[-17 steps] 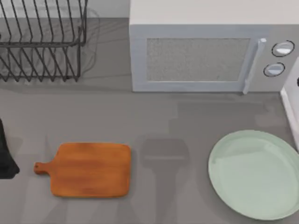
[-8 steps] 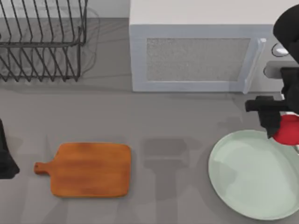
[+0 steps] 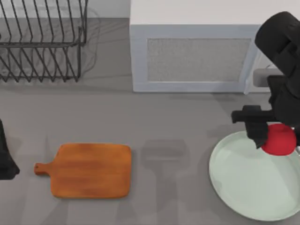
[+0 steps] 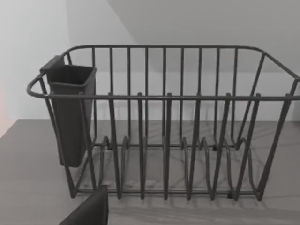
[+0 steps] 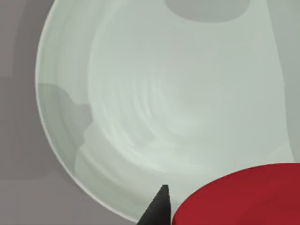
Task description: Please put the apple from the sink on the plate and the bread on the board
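My right gripper [image 3: 277, 138] is shut on the red apple [image 3: 280, 140] and holds it over the far right part of the pale green plate [image 3: 243, 187]. From the right wrist, the apple [image 5: 239, 197] sits close beside one dark fingertip [image 5: 157, 208], with the plate [image 5: 117, 93] spread below. The orange-brown board [image 3: 91, 170] lies bare at the front left. The bread is out of view. My left arm [image 3: 5, 159] stays parked at the table's left edge.
A white microwave [image 3: 197, 56] stands along the back, close behind the right arm. A black wire dish rack [image 3: 42, 42] sits at the back left, and the left wrist camera faces this rack [image 4: 164, 131].
The right arm came in from the right edge with the apple and has moved left and forward, from beside the plate's rim to above the plate. The left arm has not moved.
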### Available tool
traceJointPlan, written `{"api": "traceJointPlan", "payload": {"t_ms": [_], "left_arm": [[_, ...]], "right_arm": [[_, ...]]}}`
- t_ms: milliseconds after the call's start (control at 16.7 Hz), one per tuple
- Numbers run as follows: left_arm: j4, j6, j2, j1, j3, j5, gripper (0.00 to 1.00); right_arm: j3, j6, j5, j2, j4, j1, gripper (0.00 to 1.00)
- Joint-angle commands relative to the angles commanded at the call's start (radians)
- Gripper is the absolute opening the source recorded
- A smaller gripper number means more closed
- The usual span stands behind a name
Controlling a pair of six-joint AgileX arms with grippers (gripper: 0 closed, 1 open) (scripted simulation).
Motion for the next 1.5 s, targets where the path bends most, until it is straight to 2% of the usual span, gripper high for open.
{"api": "traceJointPlan", "payload": {"t_ms": [60,840,1500], "left_arm": [[0.000,0.000,0.000,0.000,0.000,0.000,1.00],[0.000,0.000,0.000,0.000,0.000,0.000,1.00],[0.000,0.000,0.000,0.000,0.000,0.000,1.00]], "right_arm": [[0.000,0.000,0.000,0.000,0.000,0.000,0.00],[0.000,0.000,0.000,0.000,0.000,0.000,0.98],[-0.008,-0.003,0.000,-0.010,0.008,-0.004,1.00]]}}
